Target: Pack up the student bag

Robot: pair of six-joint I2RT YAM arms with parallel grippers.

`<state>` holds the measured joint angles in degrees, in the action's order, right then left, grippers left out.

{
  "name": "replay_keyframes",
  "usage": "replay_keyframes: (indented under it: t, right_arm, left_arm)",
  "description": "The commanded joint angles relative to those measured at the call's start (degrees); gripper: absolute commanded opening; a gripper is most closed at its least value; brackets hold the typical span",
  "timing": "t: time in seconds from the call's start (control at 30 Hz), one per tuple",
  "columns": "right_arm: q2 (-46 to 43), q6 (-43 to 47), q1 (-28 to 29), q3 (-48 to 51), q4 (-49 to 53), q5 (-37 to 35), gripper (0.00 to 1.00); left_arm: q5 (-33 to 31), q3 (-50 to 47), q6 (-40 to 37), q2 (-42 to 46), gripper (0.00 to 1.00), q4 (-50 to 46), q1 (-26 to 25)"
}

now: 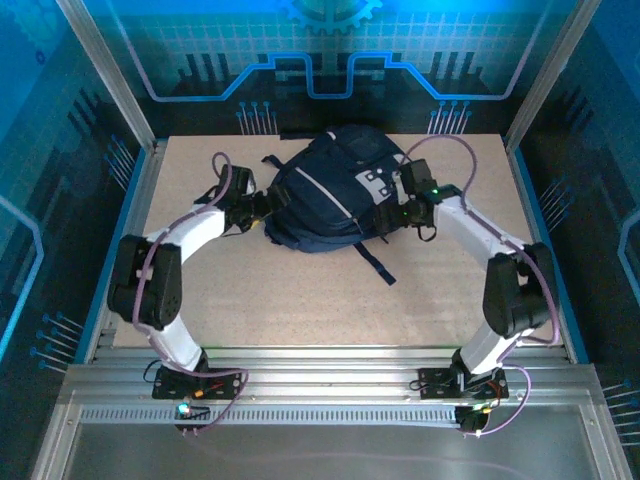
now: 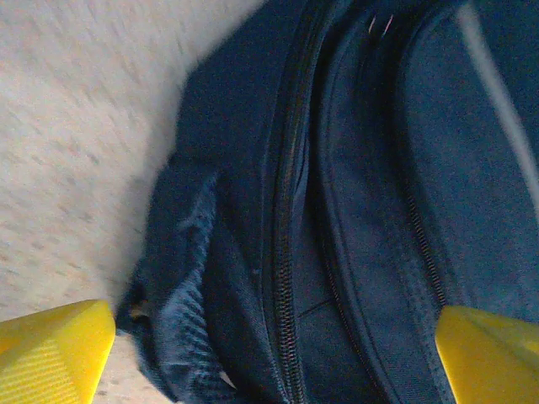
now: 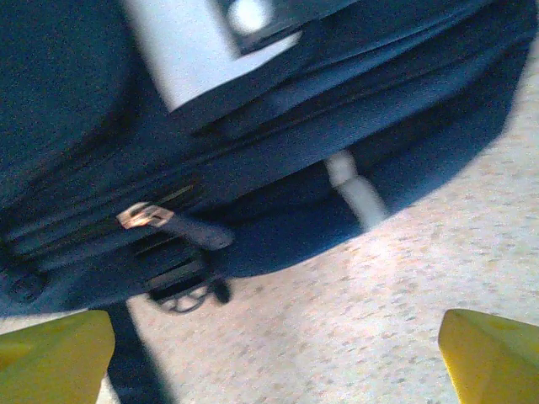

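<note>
- student bag [image 1: 325, 195] lies flat on table [image 1: 300, 310], mid-rear, between 2 arms.
- left gripper [image 2: 271, 358]: jaws spread wide, straddling bag's side seam, clamping nothing.
- right gripper [image 3: 274, 358]: jaws spread wide over bare table just beside bag edge, gripping nothing.
- zip track [image 2: 282, 252] looks shut; zip pull [image 3: 147, 216] sits at bag's edge.
- Judgement: packing near end, closing step likely done.
- Next move calls for clean lift-off of both grippers, avoiding loose strap [image 1: 372, 258] and zip pull.

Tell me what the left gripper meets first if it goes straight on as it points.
Most likely the student bag: the left gripper points at its navy side by the zipper, fingers spread wide. Depth is hard to judge.
</note>
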<state>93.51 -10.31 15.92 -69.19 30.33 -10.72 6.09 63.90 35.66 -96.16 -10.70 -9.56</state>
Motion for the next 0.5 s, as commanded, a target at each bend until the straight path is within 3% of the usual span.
replay_keyframes:
  t: [0.0,0.2,0.3,0.47]
  right_arm:
    - [-2.9,-1.6,-3.7,6.9,-11.9,-5.3,0.99]
    - [-6.0,6.9,-5.6,25.1,-39.1,-11.3,1.0]
    - [-5.4,10.2,-5.7,29.6,-48.9,-11.6,1.0]
    - [-6.6,9.6,-9.3,35.0,-57.7,-4.8,1.0]
  left_arm:
    - [-12.3,-1.9,-9.5,7.9,0.99,-2.5,0.5]
    - [-33.9,-12.4,-21.8,16.0,0.99,4.7,0.7]
    - [-40.6,-18.0,-25.8,16.6,0.99,11.2,1.0]
    - [-40.2,-25.5,-26.6,14.2,0.99,23.9,3.0]
